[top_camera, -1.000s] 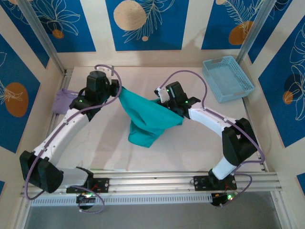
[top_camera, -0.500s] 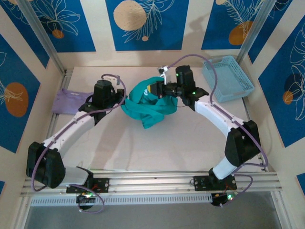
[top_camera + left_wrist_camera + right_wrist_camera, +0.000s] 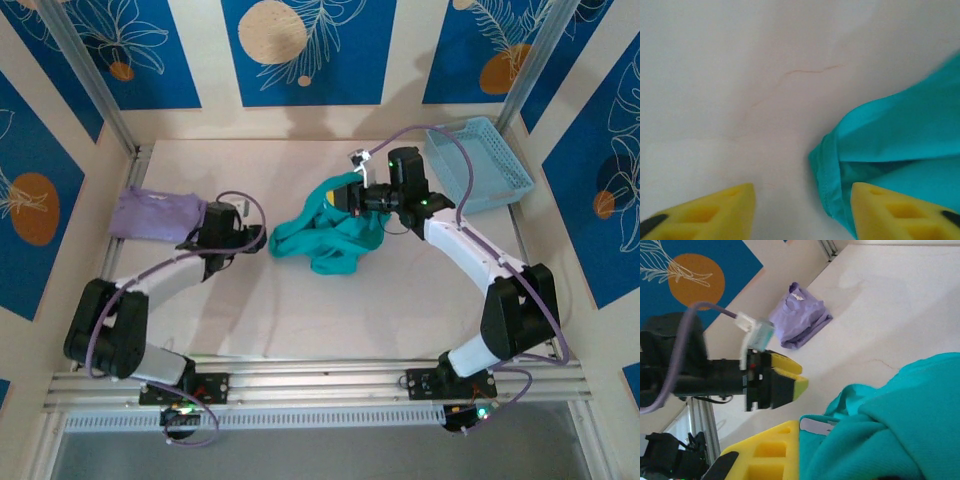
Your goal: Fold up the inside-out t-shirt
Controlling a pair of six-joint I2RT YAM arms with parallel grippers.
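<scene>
The inside-out t-shirt (image 3: 325, 235) is a teal bunch on the table's middle, its upper part lifted toward the right. My right gripper (image 3: 352, 196) is shut on that raised part. In the right wrist view the teal cloth (image 3: 885, 430) covers the jaws beside one yellow finger (image 3: 767, 455), with a white tag (image 3: 816, 426) showing. My left gripper (image 3: 262, 241) sits low at the shirt's left edge, open. In the left wrist view a hemmed edge of the shirt (image 3: 827, 172) lies between its yellow fingertips (image 3: 892, 210), nearer the right one and not pinched.
A pale lavender folded garment (image 3: 155, 212) lies at the left edge, behind the left arm, also seen as a purple bundle (image 3: 800, 322). A light blue basket (image 3: 478, 160) stands at the back right. An aluminium rail (image 3: 320, 380) runs along the near edge.
The left gripper has let go of the shirt and dropped low. The right gripper has carried its part back and right, and the shirt has collapsed into a bunch.
</scene>
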